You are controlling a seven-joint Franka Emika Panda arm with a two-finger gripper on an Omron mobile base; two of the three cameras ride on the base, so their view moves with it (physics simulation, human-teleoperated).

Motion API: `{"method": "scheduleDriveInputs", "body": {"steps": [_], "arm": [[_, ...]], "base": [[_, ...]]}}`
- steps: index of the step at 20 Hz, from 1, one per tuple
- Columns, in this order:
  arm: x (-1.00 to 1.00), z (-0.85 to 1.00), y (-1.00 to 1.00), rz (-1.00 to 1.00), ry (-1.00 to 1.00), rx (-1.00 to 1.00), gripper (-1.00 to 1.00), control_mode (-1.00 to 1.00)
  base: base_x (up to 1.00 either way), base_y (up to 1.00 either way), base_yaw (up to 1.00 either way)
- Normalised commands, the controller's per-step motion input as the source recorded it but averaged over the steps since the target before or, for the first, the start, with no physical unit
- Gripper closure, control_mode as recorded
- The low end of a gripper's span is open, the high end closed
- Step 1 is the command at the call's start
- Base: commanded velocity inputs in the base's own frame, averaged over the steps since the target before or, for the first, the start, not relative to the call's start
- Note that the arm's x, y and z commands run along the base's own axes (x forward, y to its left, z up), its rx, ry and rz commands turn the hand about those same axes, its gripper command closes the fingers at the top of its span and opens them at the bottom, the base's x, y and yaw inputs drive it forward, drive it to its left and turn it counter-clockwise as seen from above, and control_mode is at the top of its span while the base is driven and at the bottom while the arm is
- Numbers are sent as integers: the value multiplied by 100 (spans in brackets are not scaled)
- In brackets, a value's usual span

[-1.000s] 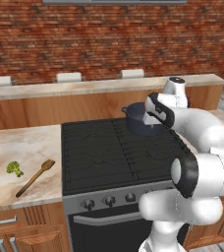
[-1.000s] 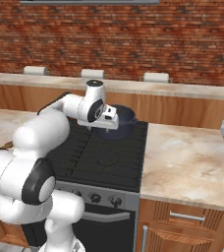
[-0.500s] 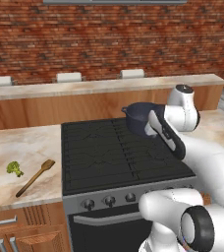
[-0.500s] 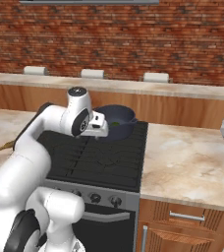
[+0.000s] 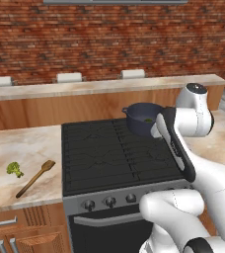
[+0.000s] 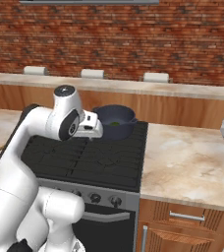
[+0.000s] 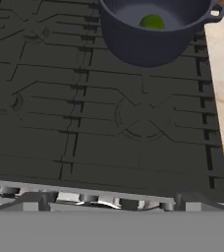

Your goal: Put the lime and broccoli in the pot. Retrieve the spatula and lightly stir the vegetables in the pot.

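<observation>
The dark navy pot [image 5: 143, 118] stands on the stove's back right burner, and the smooth green lime [image 7: 152, 21] lies inside it. The bumpy broccoli [image 5: 15, 169] sits on the left counter beside the wooden spatula [image 5: 34, 178], whose head points toward the stove. My gripper [image 6: 92, 134] hovers above the stove just in front and left of the pot [image 6: 115, 120], open and holding nothing. From the hand view I look down on the black grates with the pot [image 7: 148, 39] at the top.
The black stove top [image 5: 114, 153] spreads between two marble counters [image 6: 187, 162]. A raised wooden bar ledge [image 5: 99, 89] runs behind, under a brick wall. The arm's white links stand over the stove's right side.
The hand has drawn back from over the pot toward the stove's front and left, and the arm has swung and folded differently. Pot, broccoli and spatula have stayed put.
</observation>
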Motion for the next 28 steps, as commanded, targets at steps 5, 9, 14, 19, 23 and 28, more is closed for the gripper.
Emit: {"method": "scheduleDriveInputs", "body": {"steps": [5, 9, 14, 19, 23, 28], "arm": [[-9, 4, 2, 0, -3, 0, -100, -100], [0, 0, 0, 0, 0, 0, -100, -100], [0, 0, 0, 0, 0, 0, -100, -100], [0, 0, 2, 0, 0, 0, -100, 100], [0, 0, 0, 0, 0, 0, -100, 100], [0, 0, 0, 0, 0, 0, -100, 100]], "base": [[0, 0, 0], [0, 0, 0], [0, 0, 0], [-16, 48, -4], [-22, 100, -16], [-7, 100, -15]]}}
